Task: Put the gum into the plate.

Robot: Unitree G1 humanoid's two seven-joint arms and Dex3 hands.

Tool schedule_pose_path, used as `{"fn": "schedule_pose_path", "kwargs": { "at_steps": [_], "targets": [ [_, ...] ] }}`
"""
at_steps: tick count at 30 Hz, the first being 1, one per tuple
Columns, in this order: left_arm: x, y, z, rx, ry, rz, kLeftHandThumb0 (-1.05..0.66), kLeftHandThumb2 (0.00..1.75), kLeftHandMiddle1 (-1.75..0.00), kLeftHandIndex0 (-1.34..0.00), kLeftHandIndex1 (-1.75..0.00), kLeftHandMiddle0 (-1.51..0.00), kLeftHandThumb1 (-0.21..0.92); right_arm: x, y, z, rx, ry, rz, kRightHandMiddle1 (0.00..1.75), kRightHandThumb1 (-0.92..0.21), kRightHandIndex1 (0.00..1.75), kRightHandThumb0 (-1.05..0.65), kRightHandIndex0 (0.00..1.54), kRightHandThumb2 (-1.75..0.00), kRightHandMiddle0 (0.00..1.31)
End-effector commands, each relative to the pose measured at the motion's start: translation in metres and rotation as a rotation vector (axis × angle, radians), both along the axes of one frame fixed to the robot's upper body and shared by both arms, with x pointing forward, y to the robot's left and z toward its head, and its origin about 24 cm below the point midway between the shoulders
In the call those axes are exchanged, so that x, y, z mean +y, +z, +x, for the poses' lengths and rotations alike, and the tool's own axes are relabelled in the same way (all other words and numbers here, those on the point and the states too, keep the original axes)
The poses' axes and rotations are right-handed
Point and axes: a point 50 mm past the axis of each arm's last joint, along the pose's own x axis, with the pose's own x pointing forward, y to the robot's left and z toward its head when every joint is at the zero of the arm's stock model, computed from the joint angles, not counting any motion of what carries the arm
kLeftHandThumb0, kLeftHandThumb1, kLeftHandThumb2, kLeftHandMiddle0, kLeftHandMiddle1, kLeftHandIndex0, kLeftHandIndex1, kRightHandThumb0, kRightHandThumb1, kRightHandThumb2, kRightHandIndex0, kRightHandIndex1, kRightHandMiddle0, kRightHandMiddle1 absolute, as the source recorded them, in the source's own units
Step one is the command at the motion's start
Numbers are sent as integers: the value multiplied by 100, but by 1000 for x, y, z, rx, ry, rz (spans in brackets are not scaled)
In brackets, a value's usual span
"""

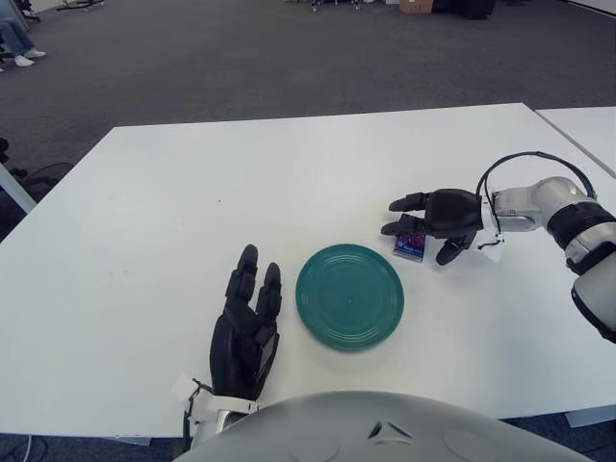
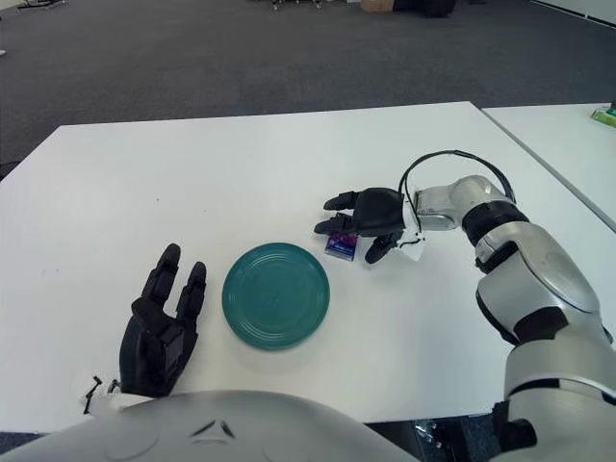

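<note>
While right hand (image 1: 435, 219) hangs over gum (image 1: 411, 244), fingers spread, nothing gripped yet; gum pack sits on table (image 1: 173, 192) just beyond plate (image 1: 349, 295), at plate's far right rim; likely step: close on pack; advise thumb one side, fingers other, squeeze square, lift before crossing rim; left hand (image 1: 244, 324) idle, fingers relaxed, near plate's left.

White table (image 1: 192, 192) on grey carpet floor (image 1: 241, 58).
</note>
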Motion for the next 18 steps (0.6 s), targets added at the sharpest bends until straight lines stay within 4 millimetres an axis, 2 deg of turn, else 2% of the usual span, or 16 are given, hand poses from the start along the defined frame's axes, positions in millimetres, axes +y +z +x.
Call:
{"fn": "schedule_pose_path", "kwargs": {
  "at_steps": [1,18],
  "targets": [
    [-21,10,-18,29,9,-100,-105,93,0,0,-18,0,92,3,3,-1,18,-12,52,11,-92,0,-101,7,-76,0],
    [-14,20,-35,80,29,-129,-105,90,-1,0,-25,-2,92,7,3,-12,90,-27,169,16,-92,0,-104,7,-84,0]
  ]
}}
